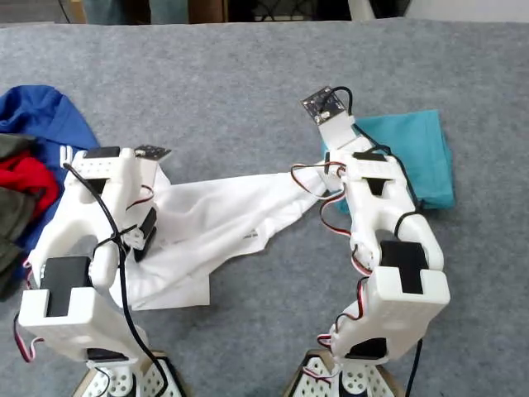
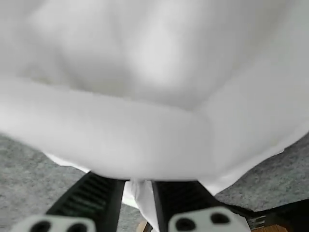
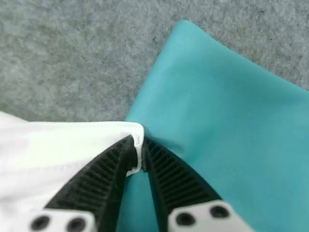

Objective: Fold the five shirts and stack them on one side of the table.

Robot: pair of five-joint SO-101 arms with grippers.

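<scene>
Left gripper [image 2: 137,193] is clamping a fold of the white shirt [image 1: 223,223] | right gripper [image 3: 139,162] is pinching its corner tight | folded teal shirt [image 1: 421,157] is lying toward the right edge of the worktop [image 1: 207,83]

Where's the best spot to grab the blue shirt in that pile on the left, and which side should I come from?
Probably its far bunched part, from above. The blue shirt lies bare there, while the red shirt and a dark shirt cover its near part. The left gripper is nearest but is shut on the white shirt.
</scene>
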